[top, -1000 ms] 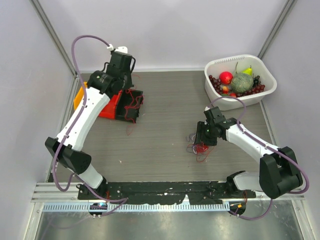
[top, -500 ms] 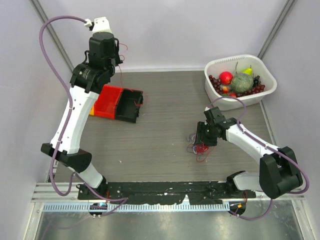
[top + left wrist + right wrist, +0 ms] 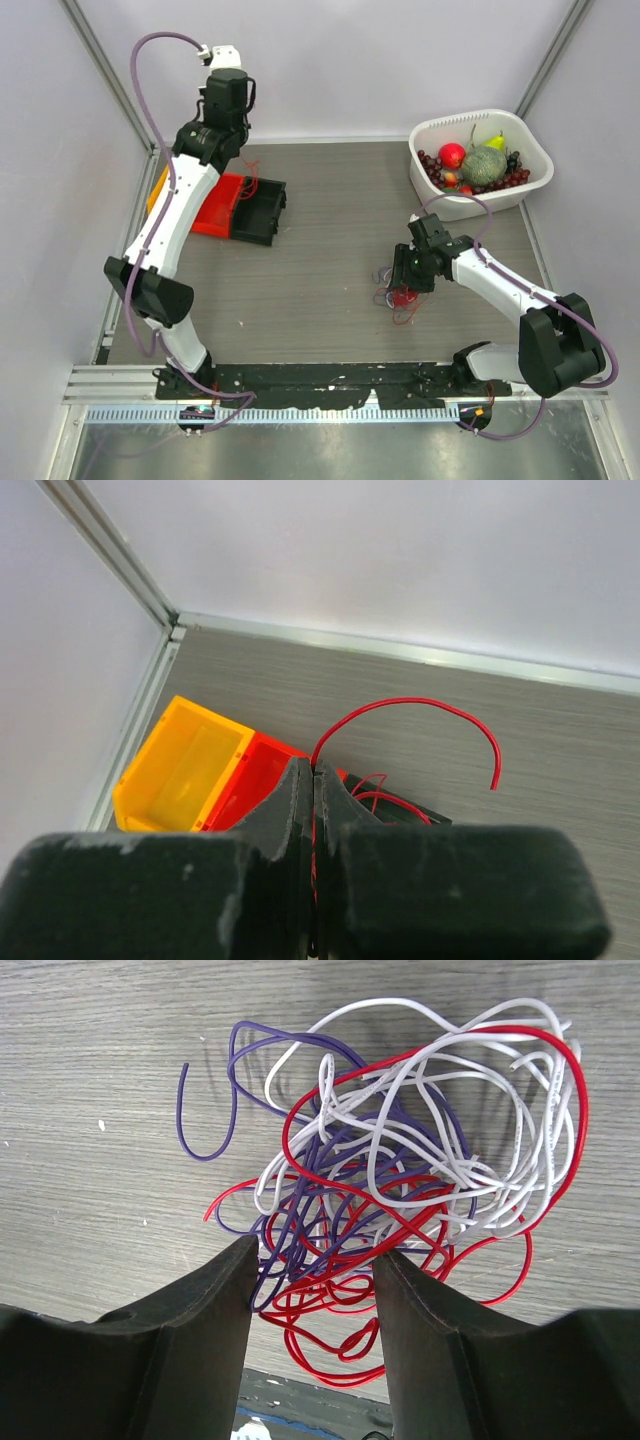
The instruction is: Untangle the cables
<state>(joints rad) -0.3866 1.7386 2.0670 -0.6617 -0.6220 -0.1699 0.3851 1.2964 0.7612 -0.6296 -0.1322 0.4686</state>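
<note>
The cables (image 3: 398, 294) lie as a loose tangle of red, white and purple wires (image 3: 400, 1160) on the grey table, right of centre. My right gripper (image 3: 406, 278) is low over them and open (image 3: 315, 1255), its fingers straddling the tangle's near red and purple loops without clamping them. My left gripper (image 3: 238, 130) is raised at the back left and shut (image 3: 312, 768) on a single red wire (image 3: 420, 705). This wire arcs out past the fingertips and also trails down (image 3: 250, 182) toward the black bin (image 3: 262, 210).
A red bin (image 3: 218, 205) and a yellow bin (image 3: 185, 765) sit beside the black bin (image 3: 400, 810) at the back left, near the wall rail. A white basin (image 3: 535, 150) of fruit stands at the back right.
The left arm rose from low over the bins, lifting the red wire with it, then swung slightly right. The right arm and the tangle stayed still.
</note>
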